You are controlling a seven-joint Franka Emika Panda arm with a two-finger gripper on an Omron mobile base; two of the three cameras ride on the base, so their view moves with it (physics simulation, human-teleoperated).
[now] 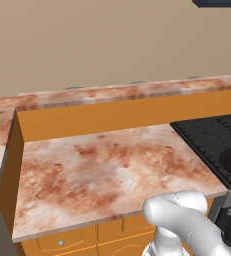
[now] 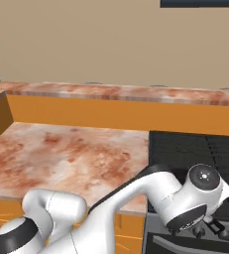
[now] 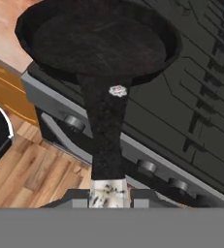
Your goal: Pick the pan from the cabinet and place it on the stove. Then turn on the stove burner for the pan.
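gripper point(image 3: 109, 193) clenched on pan point(image 3: 96, 41) handle end | pan held over stove point(image 3: 191, 97) front edge | pan to be kept level, centred over 1 burner, lowered gently

A rendered home kitchen. Shown by a reddish marbled countertop point(image 1: 107, 170) with a raised back ledge point(image 2: 126, 93), orange-brown drawer fronts point(image 1: 62, 242) below it, and a black stove point(image 3: 191, 92) with grid grates straight ahead of the hand. Round control knobs point(image 3: 147, 167) along the stove's grey front edge, just beyond the fingertips. Wood plank flooring point(image 3: 31, 169) below, plain beige wall point(image 1: 97, 40) behind.
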